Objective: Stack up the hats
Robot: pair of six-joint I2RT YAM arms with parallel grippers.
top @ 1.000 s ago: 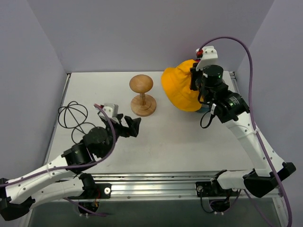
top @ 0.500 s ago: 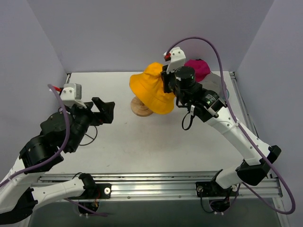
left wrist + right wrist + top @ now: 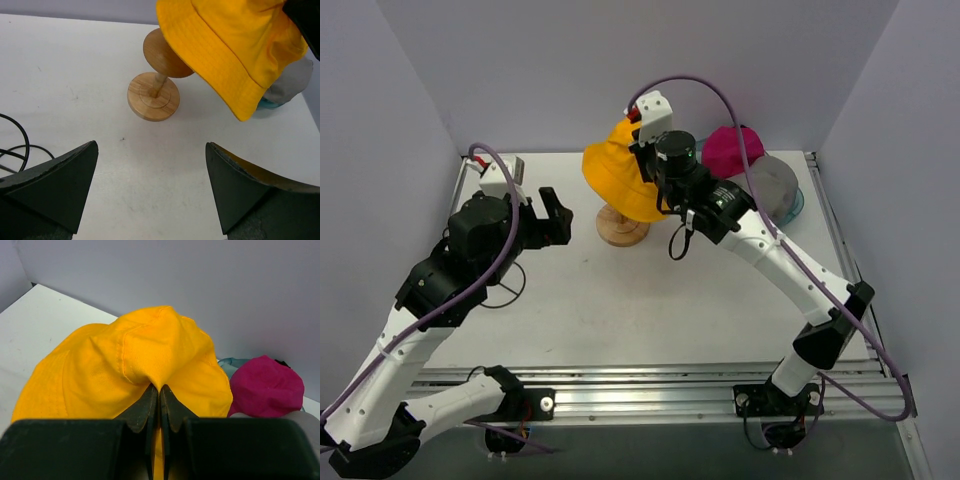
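Observation:
The mustard yellow hat [image 3: 616, 178] hangs in the air over the round top of the wooden stand [image 3: 622, 229], tilted, with its brim low on the right. My right gripper [image 3: 159, 388] is shut on a fold of the yellow hat's [image 3: 125, 357] crown. The magenta cap [image 3: 731, 150] and the grey bucket hat [image 3: 776, 186] lie at the back right. My left gripper [image 3: 556, 214] hovers open and empty left of the stand. In the left wrist view the yellow hat [image 3: 230, 45] partly covers the stand's knob [image 3: 161, 51].
A black wire-frame stand [image 3: 14, 145] lies at the left, mostly under my left arm. Something teal [image 3: 265, 104] peeks out beneath the grey hat [image 3: 295, 82]. Walls close the table at the back and both sides.
My right arm has carried the yellow hat leftward from the back right to above the wooden stand. My left arm has lifted and swung back left, its gripper still open.

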